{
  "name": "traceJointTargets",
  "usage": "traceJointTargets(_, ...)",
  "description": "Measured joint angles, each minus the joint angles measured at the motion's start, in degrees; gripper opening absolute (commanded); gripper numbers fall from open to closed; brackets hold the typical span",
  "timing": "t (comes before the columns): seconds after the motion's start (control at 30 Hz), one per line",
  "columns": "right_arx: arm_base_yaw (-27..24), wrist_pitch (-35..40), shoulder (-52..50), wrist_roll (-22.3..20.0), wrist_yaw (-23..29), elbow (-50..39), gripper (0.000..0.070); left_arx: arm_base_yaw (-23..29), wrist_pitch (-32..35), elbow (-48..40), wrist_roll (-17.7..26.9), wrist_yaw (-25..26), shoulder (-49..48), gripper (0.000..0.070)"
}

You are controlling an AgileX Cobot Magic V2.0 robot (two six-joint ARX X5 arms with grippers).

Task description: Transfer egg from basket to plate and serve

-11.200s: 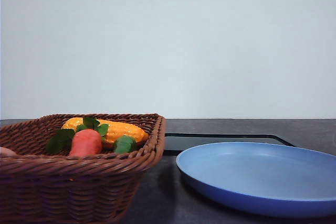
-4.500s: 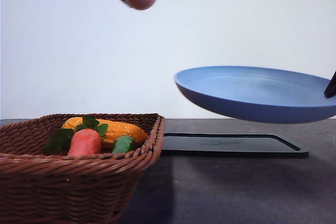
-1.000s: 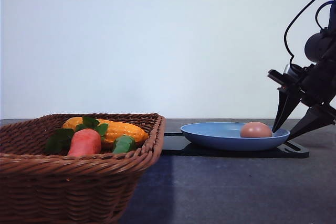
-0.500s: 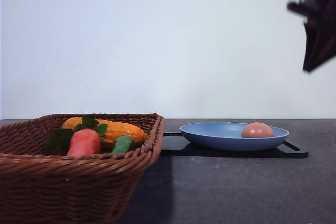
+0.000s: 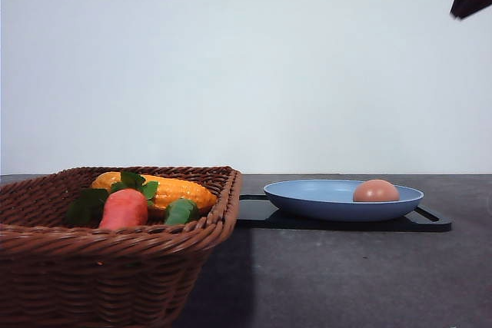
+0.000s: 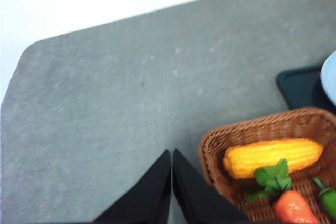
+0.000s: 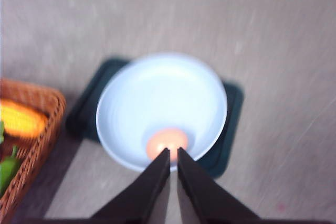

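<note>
You have the egg point(image 5: 376, 190) resting near the right rim of the plate point(image 5: 323, 199) at centre-right of the front view, both arms' fingers closed and empty; any bump risks rolling it off.

Open air below the raised right gripper point(image 7: 173, 153) down to the plate point(image 5: 307, 196) and egg point(image 5: 376, 190), bare table point(image 6: 105, 103) under the left gripper point(image 6: 171, 156), basket point(image 6: 262, 127) wall just beside its closed jaws
</note>
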Motion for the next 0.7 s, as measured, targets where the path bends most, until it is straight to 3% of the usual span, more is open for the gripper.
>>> traceJointTargets(0.13,1.24,4.79,-9.0,0.0,2.67,-7.61,0.0,0.04,4.69,-7.53,-1.54,1.72,-7.4,0.0)
traceJointTargets(0.37,1.26,10.06,-19.23,0.0,5.5,-17.46,0.0,0.04,4.82,-13.22,-4.91,3.8,-15.53,0.0)
traceJointTargets(0.7,1.26,11.69,-20.58,0.02,5.49,-18.46,0.0,0.04,4.82,-13.3,-5.53,4.39,-15.32,0.0)
